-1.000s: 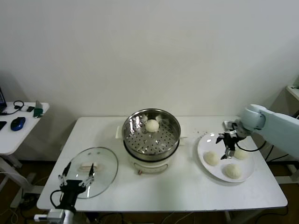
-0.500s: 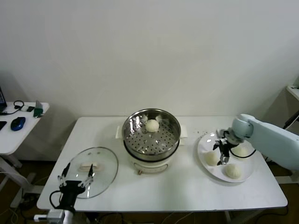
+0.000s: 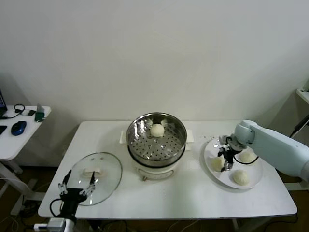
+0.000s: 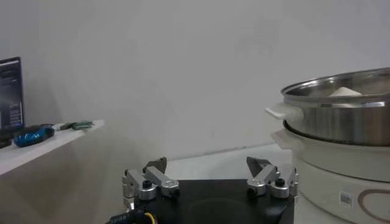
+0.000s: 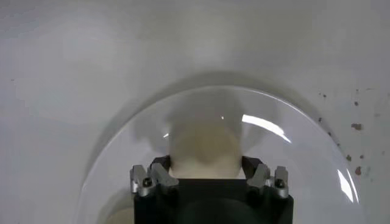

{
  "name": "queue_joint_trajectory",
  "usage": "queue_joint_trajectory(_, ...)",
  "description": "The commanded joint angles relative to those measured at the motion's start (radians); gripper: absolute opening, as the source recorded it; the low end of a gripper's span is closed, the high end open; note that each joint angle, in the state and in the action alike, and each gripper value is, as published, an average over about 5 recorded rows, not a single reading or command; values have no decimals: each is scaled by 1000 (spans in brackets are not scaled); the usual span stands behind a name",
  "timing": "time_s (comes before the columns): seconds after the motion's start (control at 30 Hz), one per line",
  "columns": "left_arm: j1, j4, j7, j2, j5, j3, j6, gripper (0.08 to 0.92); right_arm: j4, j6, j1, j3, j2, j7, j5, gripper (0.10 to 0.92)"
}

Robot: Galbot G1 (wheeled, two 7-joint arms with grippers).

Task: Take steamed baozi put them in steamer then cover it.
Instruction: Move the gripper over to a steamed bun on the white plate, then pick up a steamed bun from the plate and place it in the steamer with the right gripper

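The steamer (image 3: 156, 140) stands at the table's middle with one steamed baozi (image 3: 157, 129) on its perforated tray. Three more baozi lie on a white plate (image 3: 209, 149) at the right. My right gripper (image 3: 226, 162) is down on the plate, closing on the left one (image 3: 216, 163); in the right wrist view the fingers are at either side of that baozi (image 5: 204, 143). The other two (image 3: 247, 157) (image 3: 241, 177) lie free. My left gripper (image 3: 76, 186) hangs open at the table's front left, just above the near edge of the glass lid (image 3: 96, 178).
A small side table (image 3: 14, 140) with a blue mouse (image 3: 18, 128) stands to the far left. In the left wrist view the steamer (image 4: 341, 115) rises off to one side of the open left gripper (image 4: 207, 173). Bare tabletop lies between steamer and plate.
My right gripper moved down onto the left baozi and has begun to close on it. The left arm has hardly moved.
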Motion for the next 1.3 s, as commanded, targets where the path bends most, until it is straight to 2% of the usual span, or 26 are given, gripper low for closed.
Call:
queue_joint_trajectory(0.03, -1, -1, 0, -2, -2, -1, 0, 823, -21, 3, -11, 12, 12, -5, 0, 710)
queue_joint_trajectory(0.27, 3, -7, 0, -5, -2, 0, -1, 823, 32, -4, 119, -70, -45, -6, 103, 694)
queue_joint_trajectory(0.53, 14, -16, 1, -2, -5, 9, -3, 823, 55, -8, 566, -407, -42, -26, 426, 687)
queue_joint_trajectory(0.73, 24, -29, 4, 5, -3, 31, -4, 823, 69, -48, 804, -559, 83, -23, 669, 687)
queue_joint_trajectory(0.93, 19, -42, 8, 7, 0, 51, -4, 823, 48, -88, 877, -602, 256, -3, 821, 687)
queue_joint_trajectory(1.07, 22, -49, 9, 7, -4, 54, -10, 823, 43, -115, 872, -601, 378, 18, 887, 687)
queue_joint_trajectory(1.3, 48, -74, 14, 19, -23, 64, -29, 823, 30, -154, 793, -574, 537, 62, 912, 687)
